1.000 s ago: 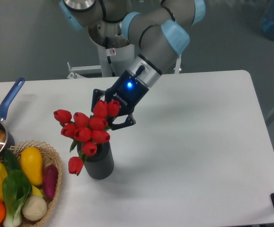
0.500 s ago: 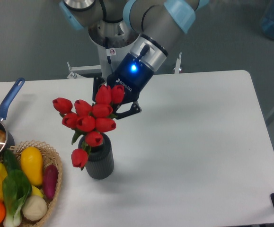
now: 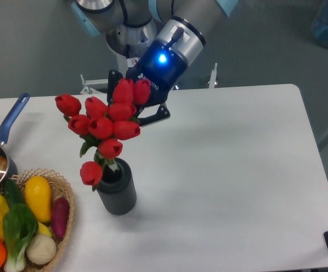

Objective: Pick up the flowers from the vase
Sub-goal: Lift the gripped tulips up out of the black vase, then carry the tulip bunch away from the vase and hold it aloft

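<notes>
The flowers (image 3: pixel 104 123) are a bunch of red tulip buds with green stems, lifted so the lowest buds hang just above the vase's mouth. The vase (image 3: pixel 117 187) is dark grey, ribbed and upright on the white table. My gripper (image 3: pixel 134 102) is shut on the flowers near the top right of the bunch; its black fingers (image 3: pixel 155 116) show on either side of the buds. The stems' lower ends still reach into the vase opening.
A wicker basket (image 3: pixel 60 187) of colourful vegetables stands at the front left, close to the vase. A blue-handled saucepan (image 3: pixel 5 133) sits at the left edge. The white table (image 3: pixel 237 170) stretches to the right.
The gripper has risen with the flowers in it, and the bunch has come partway up out of the vase. The vase has stayed in place.
</notes>
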Controlling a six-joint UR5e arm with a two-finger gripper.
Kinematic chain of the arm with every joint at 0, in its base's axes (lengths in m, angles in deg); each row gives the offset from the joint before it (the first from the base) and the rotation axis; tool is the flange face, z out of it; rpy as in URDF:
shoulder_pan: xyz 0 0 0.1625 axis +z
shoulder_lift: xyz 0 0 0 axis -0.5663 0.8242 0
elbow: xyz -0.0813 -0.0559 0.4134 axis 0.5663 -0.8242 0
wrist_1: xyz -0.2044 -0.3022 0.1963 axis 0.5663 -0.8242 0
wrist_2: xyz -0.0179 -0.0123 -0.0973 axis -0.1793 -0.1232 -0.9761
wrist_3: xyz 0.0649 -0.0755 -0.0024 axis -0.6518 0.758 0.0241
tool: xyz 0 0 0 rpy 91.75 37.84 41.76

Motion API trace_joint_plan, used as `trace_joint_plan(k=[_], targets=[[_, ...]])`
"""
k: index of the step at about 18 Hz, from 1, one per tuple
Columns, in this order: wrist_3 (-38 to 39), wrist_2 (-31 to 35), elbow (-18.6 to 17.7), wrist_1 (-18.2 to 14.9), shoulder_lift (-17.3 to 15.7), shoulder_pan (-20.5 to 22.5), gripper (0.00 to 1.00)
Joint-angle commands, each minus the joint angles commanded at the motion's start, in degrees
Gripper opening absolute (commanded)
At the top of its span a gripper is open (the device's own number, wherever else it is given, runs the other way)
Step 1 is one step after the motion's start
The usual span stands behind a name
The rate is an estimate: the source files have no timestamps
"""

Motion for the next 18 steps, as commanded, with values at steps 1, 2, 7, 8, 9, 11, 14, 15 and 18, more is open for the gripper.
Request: trace_joint_plan(k=[1,2,7,8,9,11,14,15,18], targets=[[0.09,-0.62,0.00,0.00,0.00,0.70,0.08],[0.09,-0.62,0.00,0.00,0.00,1.32,0.08],[-2.80,1.47,0.97,0.00,0.53,7.91,0.08],[-4.20,4.44,1.23,0.00,0.61,8.79,0.07],[-6.04,7.69,1.23,0.00,0.79,9.49,0.07],[-7.99,11.23,1.23,-0.09,0.97,10.81,0.07],[-9.57,16.49,0.88,-0.26,1.49,12.66,0.07],[-10.36,19.56,0.88,-0.35,1.76,12.75,0.07],[-19.29,26.07,0.79,-0.53,3.15,12.84,0.07]])
